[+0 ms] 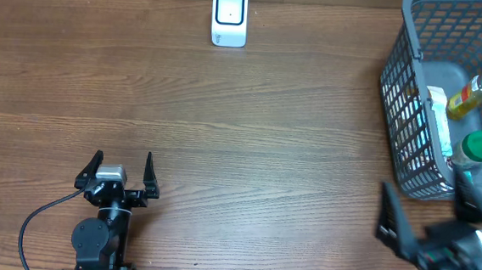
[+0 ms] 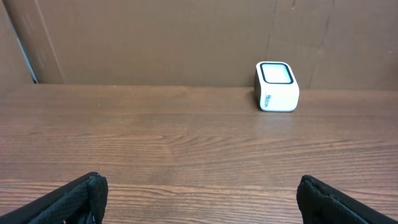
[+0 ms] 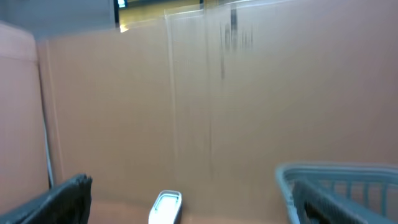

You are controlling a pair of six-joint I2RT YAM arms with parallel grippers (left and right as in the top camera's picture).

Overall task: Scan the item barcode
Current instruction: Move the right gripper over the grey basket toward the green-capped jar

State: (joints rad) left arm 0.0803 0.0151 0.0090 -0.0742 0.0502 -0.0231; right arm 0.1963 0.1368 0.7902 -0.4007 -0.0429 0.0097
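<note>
Fingers of the left gripper (image 1: 121, 167) and the right gripper (image 1: 427, 209) stand wide, holding nothing. The slim yellow plastic bottle (image 1: 464, 100) in the grey mesh basket (image 1: 404, 95) looks light, stiff and slippery; probably best gripped at its body.

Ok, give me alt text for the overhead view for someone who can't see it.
Wooden table from above: a white scanner at the far edge, a grey mesh basket at right holding a yellow bottle, a green-capped bottle and a white packet. The left gripper and right gripper are open and empty near the front.
</note>
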